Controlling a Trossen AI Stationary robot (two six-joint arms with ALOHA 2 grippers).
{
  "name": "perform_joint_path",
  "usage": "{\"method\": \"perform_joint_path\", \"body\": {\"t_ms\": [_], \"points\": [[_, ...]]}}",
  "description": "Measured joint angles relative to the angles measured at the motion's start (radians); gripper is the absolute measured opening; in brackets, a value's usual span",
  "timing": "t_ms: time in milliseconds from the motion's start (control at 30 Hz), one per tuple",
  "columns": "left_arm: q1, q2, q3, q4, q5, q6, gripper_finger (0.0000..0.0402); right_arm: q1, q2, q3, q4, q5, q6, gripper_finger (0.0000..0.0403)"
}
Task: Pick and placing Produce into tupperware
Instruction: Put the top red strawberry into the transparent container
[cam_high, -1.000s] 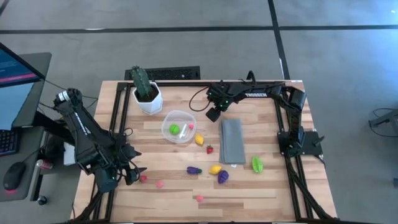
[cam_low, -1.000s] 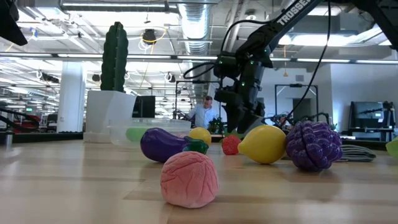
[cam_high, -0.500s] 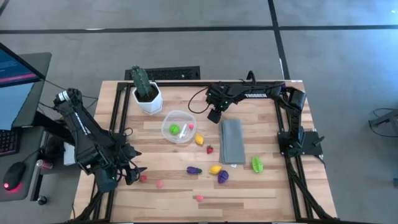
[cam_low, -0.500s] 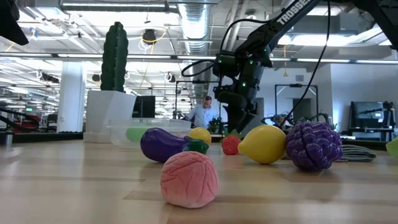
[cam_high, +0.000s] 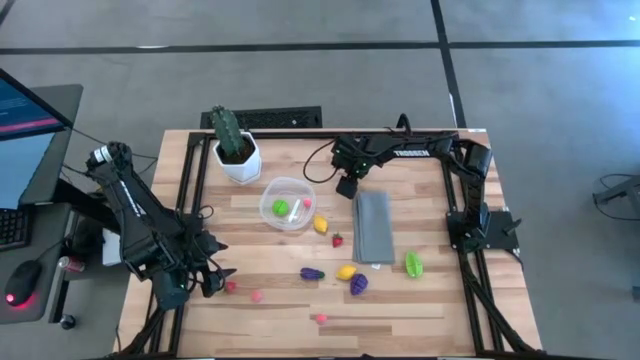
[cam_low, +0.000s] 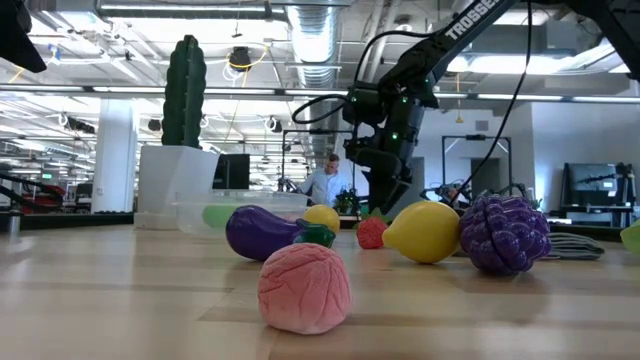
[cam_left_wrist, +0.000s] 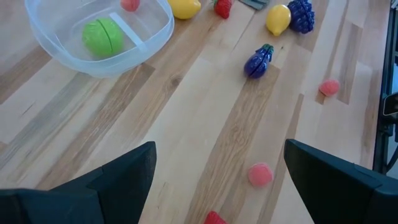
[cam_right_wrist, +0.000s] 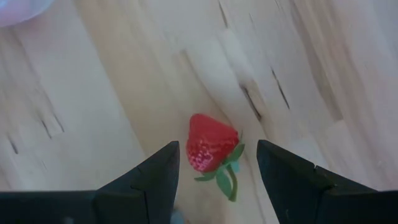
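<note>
Right gripper (cam_high: 344, 187) has turned slightly near the grey cloth (cam_high: 373, 227) corner since a second ago, fingers partly spread, empty, strawberry (cam_right_wrist: 211, 142) on the table between them in its wrist view. Tupperware (cam_high: 287, 203) sits beside the cactus pot (cam_high: 238, 160), holding a green piece (cam_left_wrist: 103, 36) and a red one. Lemon (cam_high: 346, 271), grapes (cam_high: 359, 283), eggplant (cam_high: 312, 273) lie past the tupperware. Left gripper (cam_high: 213, 280) waits wide open, farther out.
</note>
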Motion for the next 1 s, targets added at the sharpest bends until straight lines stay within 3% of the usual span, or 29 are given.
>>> {"method": "perform_joint_path", "body": {"t_ms": [800,1000], "points": [[0.0,0.0,0.0,-0.003,-0.02,-0.018,0.0343,0.024,0.061,0.001,0.001,0.026,-0.061,0.0238],[0.0,0.0,0.0,-0.01,-0.021,-0.022,0.0343,0.027,0.061,0.001,0.0,0.022,-0.061,0.0208]]}}
